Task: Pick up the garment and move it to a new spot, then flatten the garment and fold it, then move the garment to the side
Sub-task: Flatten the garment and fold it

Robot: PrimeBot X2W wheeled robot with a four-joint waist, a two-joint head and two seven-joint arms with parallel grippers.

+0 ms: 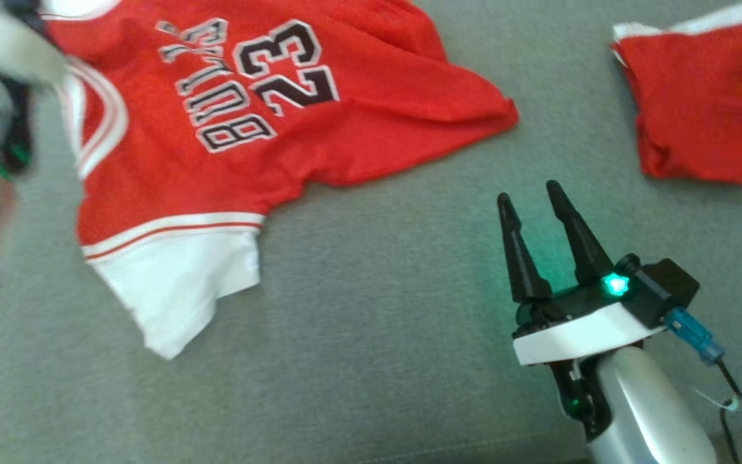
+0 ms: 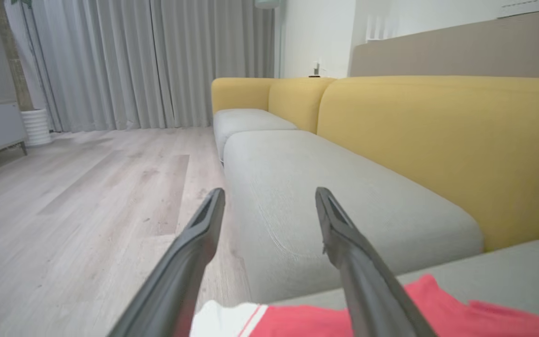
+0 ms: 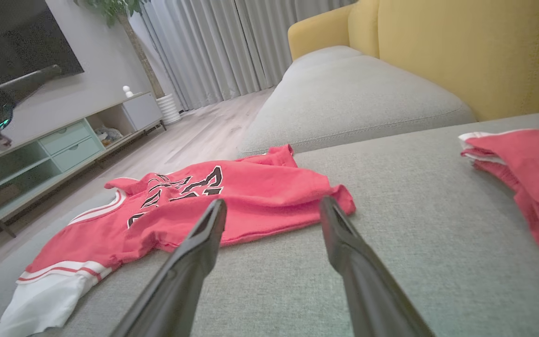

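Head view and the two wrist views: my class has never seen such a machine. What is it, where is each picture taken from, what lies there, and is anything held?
This is a wheeled robot with two arms, each ending in a two-fingered gripper. The head view looks down from its head; each wrist view looks along one gripper's fingers. On the grey sofa seat lies a red and white jersey, spread but rumpled; a folded red garment lies apart, toward the robot's right. The left gripper and right gripper are both open, holding nothing.

surface: grey cushion (image 1: pixel 371 322) | on it: red jersey (image 1: pixel 248 148) spread; folded red garment (image 1: pixel 706 103)
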